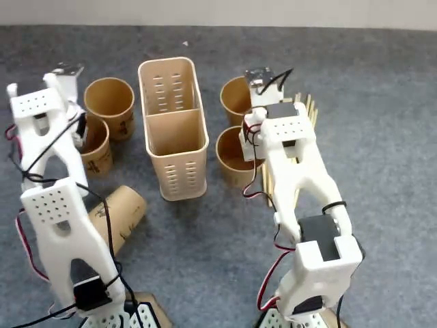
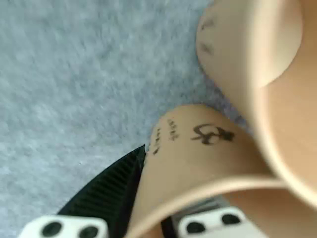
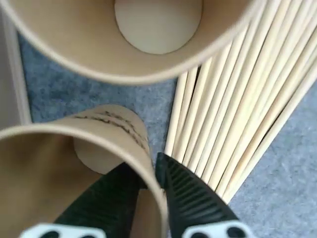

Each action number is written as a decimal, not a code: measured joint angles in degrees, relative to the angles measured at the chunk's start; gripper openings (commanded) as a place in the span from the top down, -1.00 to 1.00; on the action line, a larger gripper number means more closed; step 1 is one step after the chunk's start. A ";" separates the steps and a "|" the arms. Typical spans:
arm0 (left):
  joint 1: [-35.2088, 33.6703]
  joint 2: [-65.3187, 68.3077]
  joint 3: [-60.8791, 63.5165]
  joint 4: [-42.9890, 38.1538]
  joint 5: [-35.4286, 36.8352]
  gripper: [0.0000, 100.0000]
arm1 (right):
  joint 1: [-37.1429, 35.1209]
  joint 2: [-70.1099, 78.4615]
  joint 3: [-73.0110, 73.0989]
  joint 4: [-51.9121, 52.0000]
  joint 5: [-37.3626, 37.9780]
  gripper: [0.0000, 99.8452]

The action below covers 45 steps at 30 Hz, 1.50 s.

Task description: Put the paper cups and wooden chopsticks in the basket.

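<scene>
**A:** What has the right end effector (image 3: 146, 166) got?

**B:** It is pinched down narrow on the wall of the near right cup (image 3: 49, 163), with one jaw inside the rim and one outside. That cup stands upright on the desk (image 1: 382, 89). It is just beside the chopsticks (image 3: 237, 99) and close to the far right cup (image 3: 158, 29).

**A:** And the left end effector (image 1: 82, 134)?

**B:** It is at the rim of the near left cup (image 1: 95, 147). It grips the cup's wall. The far left cup (image 1: 109, 102) stands just behind, and a fifth cup (image 1: 119, 215) lies on its side nearer that arm's base.

**A:** Which step is this, then?

**B:** I'd judge it's the pick-up of the first cups, as the basket (image 1: 173, 130) between the arms holds nothing. The next move calls for a straight lift clear of the chopsticks, then a carry over the basket's wall and a release into a compartment.
</scene>
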 measured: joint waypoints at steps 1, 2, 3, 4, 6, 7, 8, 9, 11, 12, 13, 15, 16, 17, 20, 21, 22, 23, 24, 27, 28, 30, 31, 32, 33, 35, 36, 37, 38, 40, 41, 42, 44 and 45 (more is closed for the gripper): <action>0.00 0.09 -1.76 1.05 0.00 0.99 | 0.00 0.00 0.00 0.00 0.00 0.99; -0.09 0.09 -3.60 1.93 -0.18 0.99 | 0.00 0.00 0.00 0.00 0.00 0.99; -0.53 0.09 -5.36 3.08 -0.18 0.99 | 0.00 0.00 0.00 0.00 0.00 0.99; -0.97 0.09 -6.86 3.43 -0.18 0.99 | 0.00 0.00 -0.18 0.35 0.00 0.99; -1.76 -0.44 -8.18 3.69 -0.18 0.99 | 0.00 0.00 -1.76 2.64 0.00 0.99; -2.20 -1.05 -8.26 3.87 -0.18 0.99 | 0.00 0.00 -3.16 4.31 0.00 0.99; -2.64 -2.11 -8.26 4.04 -0.18 0.99 | 0.00 0.00 -4.92 6.24 0.00 0.99; -3.08 -3.52 -8.26 4.04 -0.18 0.99 | 0.00 -0.53 -6.95 8.35 0.00 0.99; -3.96 -7.56 -8.00 4.04 -0.18 0.99 | 0.00 -1.93 -11.69 13.36 0.00 0.99; -4.40 -10.02 -7.21 4.04 -0.18 0.99 | 0.00 -3.16 -14.07 16.26 0.00 0.99; -4.57 -12.75 -6.42 4.04 -0.18 0.99 | 0.00 -4.57 -16.62 18.81 0.09 0.99; -4.57 -18.81 -4.48 4.13 -0.18 0.99 | 0.00 -7.30 -22.07 23.47 1.32 0.99; -4.48 -22.07 -4.13 4.22 -0.26 0.99 | 0.00 -8.79 -24.44 25.49 1.76 0.99; -4.40 -25.58 -4.04 4.31 -0.35 0.99 | 0.00 -10.20 -26.99 27.08 2.20 0.99; -2.20 -36.92 -4.04 4.48 -0.26 0.99 | 0.00 -14.24 -33.41 30.07 2.73 0.99; -0.35 -40.53 -4.04 4.57 -0.26 0.99 | 0.00 -15.56 -35.08 30.33 2.73 0.99; 2.11 -43.87 -3.96 3.96 -0.26 0.99 | 0.00 -16.79 -36.48 30.68 2.73 0.99; 4.92 -46.77 -3.87 3.16 -0.35 0.99 | -0.18 -17.85 -37.36 30.77 2.73 0.99; 8.26 -48.62 -3.87 2.46 -0.26 0.99 | -0.53 -18.73 -37.89 30.77 2.73 0.99; 18.11 -50.29 -3.78 0.18 2.55 0.99 | -1.41 -20.13 -38.33 31.03 2.73 0.99; 21.10 -49.93 -3.69 -0.44 3.52 0.99 | -1.41 -20.31 -38.33 31.38 2.73 0.99; 26.29 -48.00 -3.69 -0.79 5.71 0.99 | -1.41 -20.57 -38.33 32.26 2.73 0.99; 27.96 -46.51 -3.69 -0.97 6.51 0.99 | -1.41 -20.66 -38.33 32.70 2.73 0.99; 29.10 -44.48 -3.69 -1.14 7.03 0.99 | -1.41 -20.66 -38.33 33.05 2.73 0.99; 29.80 -42.11 -3.69 -1.41 7.65 0.99 | -1.41 -20.66 -38.33 33.05 2.73 0.99; 30.24 -37.01 -3.60 -1.49 8.97 0.99 | -1.41 -20.66 -38.33 33.05 2.73 0.99; 30.24 -34.55 -3.60 -1.58 9.41 0.99 | -1.41 -20.66 -38.33 33.14 2.73 0.99; 30.15 -32.18 -3.60 -2.11 9.76 0.99 | -1.41 -20.66 -38.33 33.23 2.73 0.99; 30.15 -30.07 -3.60 -2.55 10.20 0.99 | -1.41 -20.66 -38.33 33.23 2.73 0.99; 30.15 -26.73 -3.52 -3.43 11.08 0.99 | -1.41 -20.66 -38.33 33.23 2.73 0.99; 30.33 -25.58 -3.52 -3.69 11.25 0.99 | -1.41 -20.66 -38.33 33.23 2.73 0.99; 30.42 -25.14 -3.52 -3.78 11.25 0.98 | -1.41 -20.66 -38.33 33.23 2.73 0.99; 30.42 -24.53 -3.52 -3.78 11.34 0.91 | -1.41 -20.66 -38.33 33.23 2.73 0.99; 30.42 -24.53 -3.52 -3.78 11.34 0.82 | -1.41 -20.66 -38.33 33.23 2.73 0.99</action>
